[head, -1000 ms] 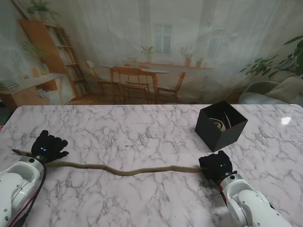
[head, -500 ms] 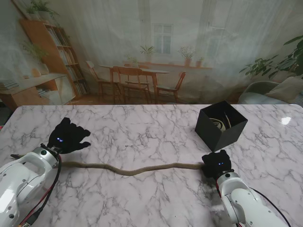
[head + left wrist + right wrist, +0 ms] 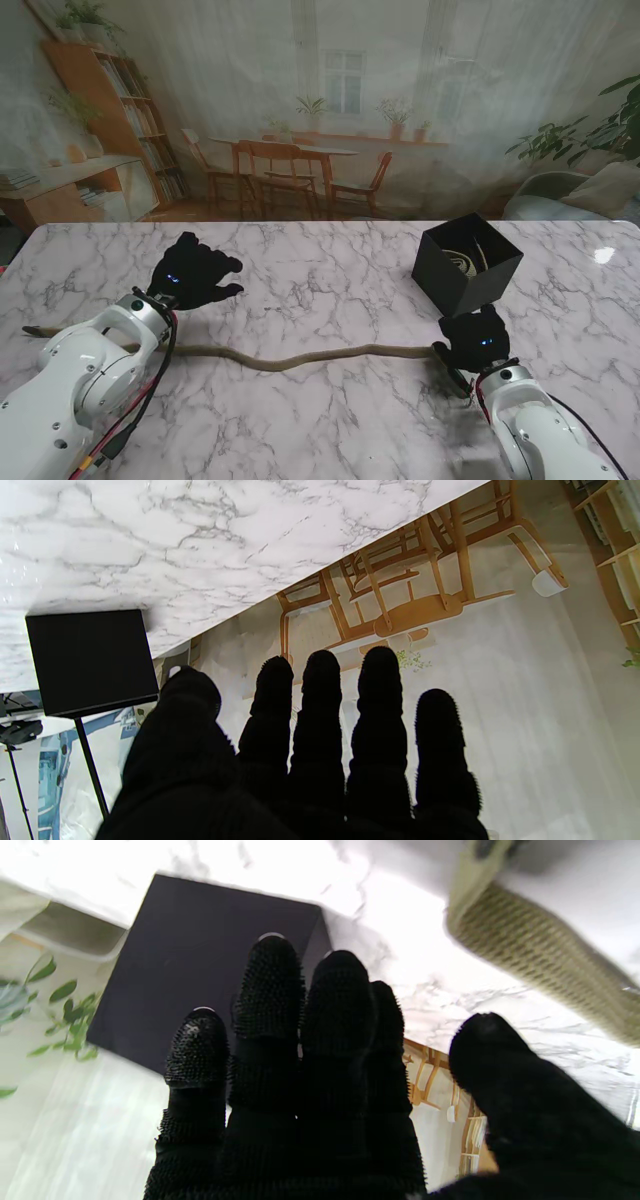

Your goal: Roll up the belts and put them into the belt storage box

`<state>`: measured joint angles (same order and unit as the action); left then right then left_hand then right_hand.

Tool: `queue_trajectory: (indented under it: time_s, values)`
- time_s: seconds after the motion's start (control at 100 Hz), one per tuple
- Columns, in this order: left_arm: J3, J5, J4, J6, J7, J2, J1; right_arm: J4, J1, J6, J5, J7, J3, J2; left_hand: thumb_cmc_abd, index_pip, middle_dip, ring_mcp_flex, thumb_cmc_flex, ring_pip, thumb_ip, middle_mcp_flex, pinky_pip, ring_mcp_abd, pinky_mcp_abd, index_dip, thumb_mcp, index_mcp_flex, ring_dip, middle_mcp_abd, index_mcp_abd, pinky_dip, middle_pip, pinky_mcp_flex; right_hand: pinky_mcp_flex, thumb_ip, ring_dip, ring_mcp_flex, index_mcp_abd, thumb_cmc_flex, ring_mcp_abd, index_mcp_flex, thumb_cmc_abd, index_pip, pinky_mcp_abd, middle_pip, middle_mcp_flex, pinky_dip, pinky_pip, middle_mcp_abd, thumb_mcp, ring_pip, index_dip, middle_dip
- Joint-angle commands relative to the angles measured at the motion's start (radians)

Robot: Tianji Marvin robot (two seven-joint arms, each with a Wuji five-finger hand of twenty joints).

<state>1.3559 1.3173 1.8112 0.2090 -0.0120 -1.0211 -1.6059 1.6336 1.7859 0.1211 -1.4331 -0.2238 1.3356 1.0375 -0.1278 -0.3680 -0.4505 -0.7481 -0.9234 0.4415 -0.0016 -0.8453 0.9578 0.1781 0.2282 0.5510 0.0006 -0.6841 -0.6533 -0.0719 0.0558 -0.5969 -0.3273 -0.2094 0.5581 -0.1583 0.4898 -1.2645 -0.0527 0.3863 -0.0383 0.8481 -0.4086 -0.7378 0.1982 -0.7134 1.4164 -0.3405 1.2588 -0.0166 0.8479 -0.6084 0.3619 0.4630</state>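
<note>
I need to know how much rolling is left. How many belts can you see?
2. One belt lies stretched out on the table, from the left arm to the right hand. Another sits coiled in the box. More could be hidden under it.

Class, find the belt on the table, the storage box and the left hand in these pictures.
belt point(image 3: 300, 358): stand view, middle of the strap.
box point(image 3: 452, 283): stand view, near outer wall.
left hand point(image 3: 192, 270): stand view, back of the hand.
</note>
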Motion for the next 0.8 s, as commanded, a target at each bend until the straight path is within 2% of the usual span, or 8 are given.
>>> queue_trajectory:
  time_s: [0.0, 0.13, 0.17, 0.32, 0.48, 0.6, 0.69, 0.79]
  values:
    - [-0.012, -0.011, 0.018, -0.019, 0.003, -0.011, -0.018, 0.028, 0.026, 0.006, -0.030, -0.014, 0.023, -0.009, 0.040, 0.016, 0.012, 0.034, 0.003, -0.031, -0.018, 0.019, -0.029, 0.023, 0.045, 0.012, -0.017, -0.011, 0.007, -0.026, -0.004, 0.012, 0.019, 0.021, -0.019, 0.026, -0.007, 0.018, -0.018, -0.035, -0.009, 0.027, 0.027, 0.011, 0.039, 0.022, 0.017, -0.018, -0.005, 0.030, -0.008, 0.037, 0.021, -0.004]
    - [-0.023, -0.023, 0.024, -0.055, -0.017, -0.016, -0.042, 0.076, 0.082, -0.004, -0.113, -0.010, 0.105, -0.014, 0.043, 0.019, 0.012, 0.033, 0.003, -0.034, -0.018, 0.019, -0.035, 0.023, 0.048, 0.013, -0.017, -0.016, 0.008, -0.028, -0.002, 0.012, 0.023, 0.022, -0.039, 0.042, -0.016, 0.049, -0.044, -0.044, -0.015, -0.023, 0.040, 0.052, 0.040, 0.062, -0.024, -0.014, -0.021, 0.033, -0.029, 0.072, 0.033, -0.004]
    - [-0.027, -0.034, 0.021, -0.062, -0.024, -0.018, -0.047, 0.089, 0.098, -0.008, -0.135, 0.005, 0.129, -0.015, 0.044, 0.019, 0.012, 0.035, 0.004, -0.035, -0.018, 0.019, -0.037, 0.024, 0.050, 0.014, -0.017, -0.018, 0.008, -0.030, 0.000, 0.012, 0.024, 0.024, -0.053, 0.059, -0.013, 0.074, -0.052, -0.051, -0.021, -0.060, 0.048, 0.105, 0.042, 0.087, -0.055, -0.016, -0.030, 0.038, -0.043, 0.095, 0.088, 0.010]
    - [-0.037, -0.055, 0.005, -0.079, -0.040, -0.020, -0.060, 0.107, 0.144, -0.026, -0.197, 0.059, 0.197, -0.020, 0.047, 0.019, 0.012, 0.038, 0.003, -0.037, -0.018, 0.020, -0.039, 0.025, 0.052, 0.018, -0.017, -0.021, 0.008, -0.032, 0.002, 0.011, 0.026, 0.024, -0.101, 0.062, -0.040, 0.158, -0.127, -0.058, -0.033, -0.233, 0.039, 0.206, 0.050, 0.180, -0.195, -0.010, -0.068, 0.037, -0.075, 0.169, 0.061, -0.014]
    - [-0.046, -0.064, -0.013, -0.095, -0.050, -0.021, -0.071, 0.080, 0.158, -0.023, -0.261, 0.054, 0.220, -0.029, 0.028, 0.010, 0.010, 0.035, -0.037, -0.037, -0.018, 0.017, -0.042, 0.022, 0.054, 0.030, -0.008, -0.024, 0.008, -0.025, -0.009, 0.010, 0.024, 0.026, -0.212, 0.058, -0.114, 0.409, -0.168, -0.088, -0.046, -0.479, -0.018, 0.313, 0.060, 0.328, -0.519, 0.000, -0.151, 0.077, -0.079, 0.337, 0.004, -0.067]
    - [-0.043, -0.074, -0.021, -0.099, -0.049, -0.022, -0.077, 0.041, 0.149, -0.056, -0.281, 0.025, 0.224, -0.041, 0.037, 0.013, 0.010, 0.038, -0.030, -0.041, -0.020, 0.018, -0.044, 0.025, 0.057, 0.029, -0.014, -0.021, 0.010, -0.032, -0.002, 0.009, 0.026, 0.026, -0.251, 0.050, -0.170, 0.517, -0.166, -0.124, -0.053, -0.644, -0.093, 0.368, 0.061, 0.293, -0.709, 0.002, -0.190, 0.101, -0.013, 0.350, -0.078, -0.122]
    - [-0.036, -0.072, -0.020, -0.098, -0.053, -0.022, -0.081, 0.004, 0.133, -0.094, -0.266, -0.028, 0.216, -0.050, 0.041, 0.016, 0.010, 0.038, -0.029, -0.040, -0.020, 0.020, -0.046, 0.026, 0.055, 0.028, -0.015, -0.019, 0.009, -0.032, -0.001, 0.009, 0.027, 0.026, -0.252, 0.042, -0.189, 0.541, -0.197, -0.091, -0.044, -0.728, -0.144, 0.382, 0.056, 0.269, -0.788, 0.009, -0.195, 0.105, 0.021, 0.342, -0.115, -0.154]
    - [-0.029, -0.080, -0.019, -0.090, -0.057, -0.023, -0.085, -0.033, 0.113, -0.159, -0.243, -0.093, 0.204, -0.061, 0.025, 0.014, 0.010, 0.037, -0.063, -0.040, -0.016, 0.017, -0.047, 0.023, 0.056, 0.032, -0.004, -0.019, 0.009, -0.028, -0.008, 0.008, 0.025, 0.027, -0.236, 0.034, -0.205, 0.543, -0.245, -0.045, -0.026, -0.739, -0.201, 0.409, 0.046, 0.252, -0.839, 0.019, -0.190, 0.096, 0.101, 0.334, -0.163, -0.181]
